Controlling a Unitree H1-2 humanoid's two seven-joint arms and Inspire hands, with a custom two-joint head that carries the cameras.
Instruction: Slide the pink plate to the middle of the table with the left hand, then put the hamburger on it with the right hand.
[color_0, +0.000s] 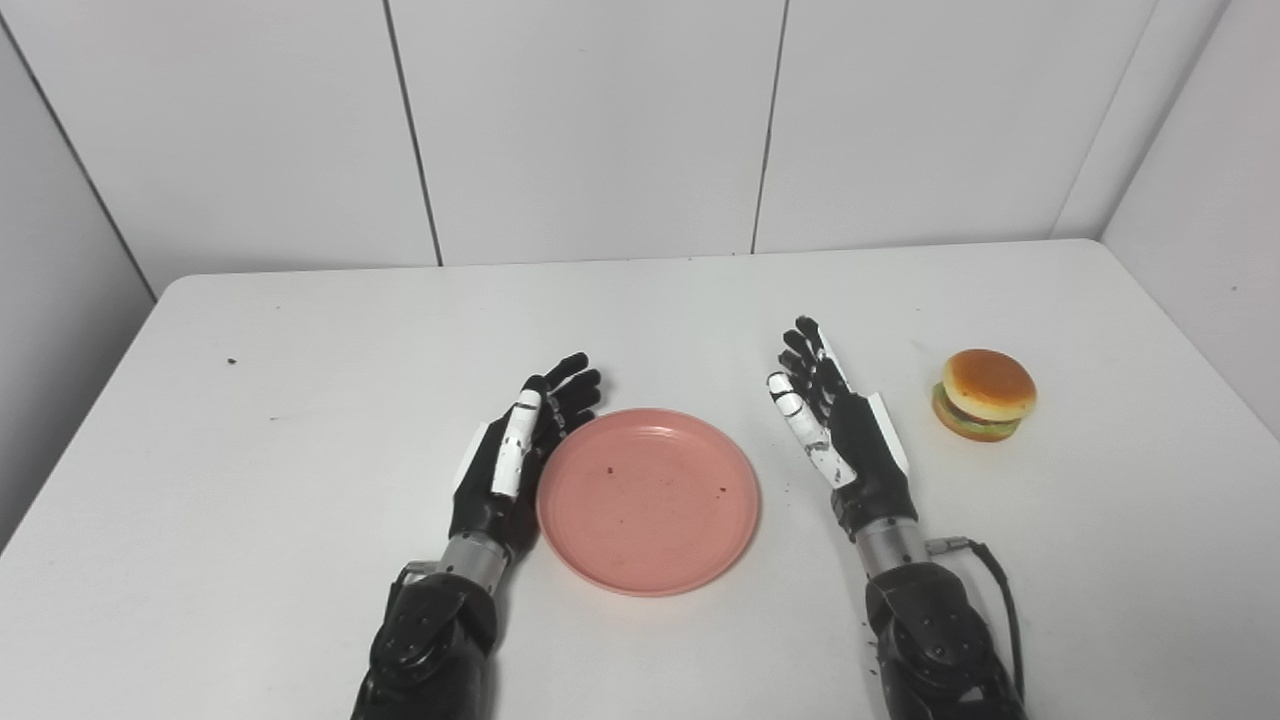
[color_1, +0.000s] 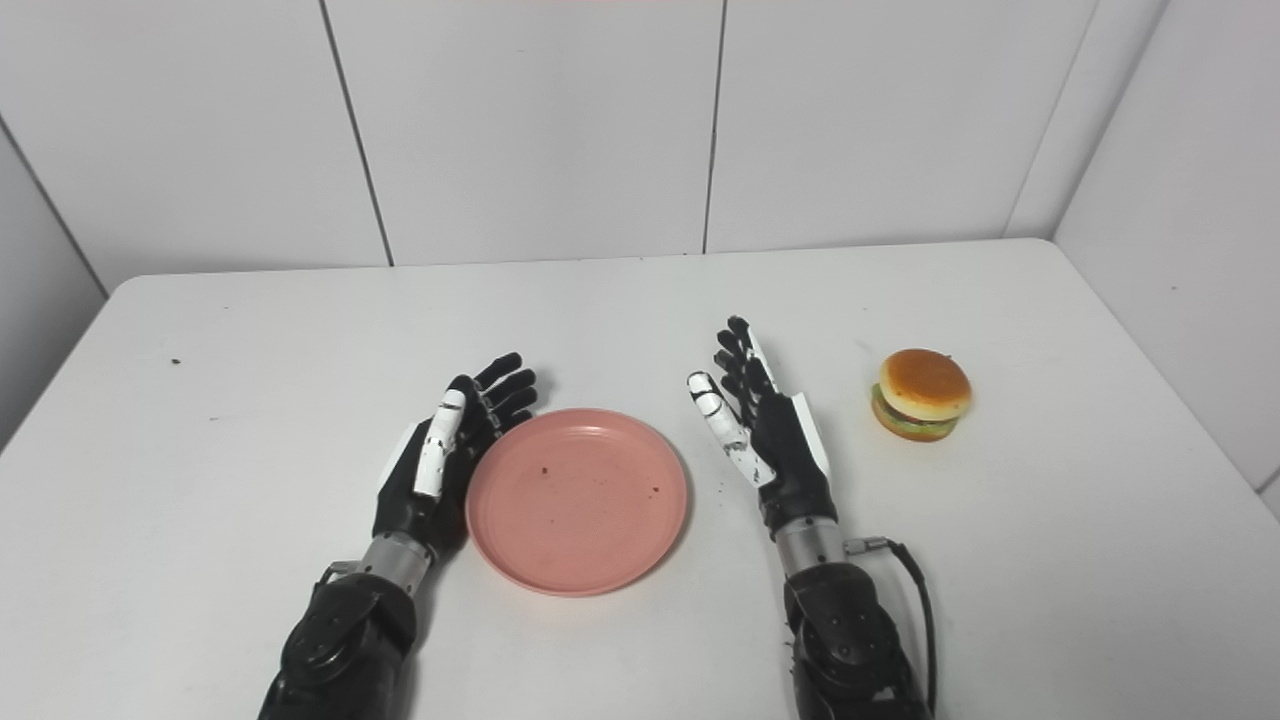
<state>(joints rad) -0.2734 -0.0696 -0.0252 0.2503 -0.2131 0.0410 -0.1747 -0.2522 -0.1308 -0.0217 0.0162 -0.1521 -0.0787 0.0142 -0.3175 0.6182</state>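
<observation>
On the white table (color_0: 300, 480) the round pink plastic plate (color_0: 648, 500) sits mid-table beside the open, empty left hand (color_0: 520, 450), while the toy hamburger (color_0: 984, 394) waits right of the open, empty right hand (color_0: 835, 430), not yet picked up.

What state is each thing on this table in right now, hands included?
pink plate: flat on the table, nothing on it but a few dark specks.
hamburger: upright on the table, right of the right hand, untouched.
left hand: open, against the plate's left rim.
right hand: open, holding nothing, between plate and hamburger.
</observation>
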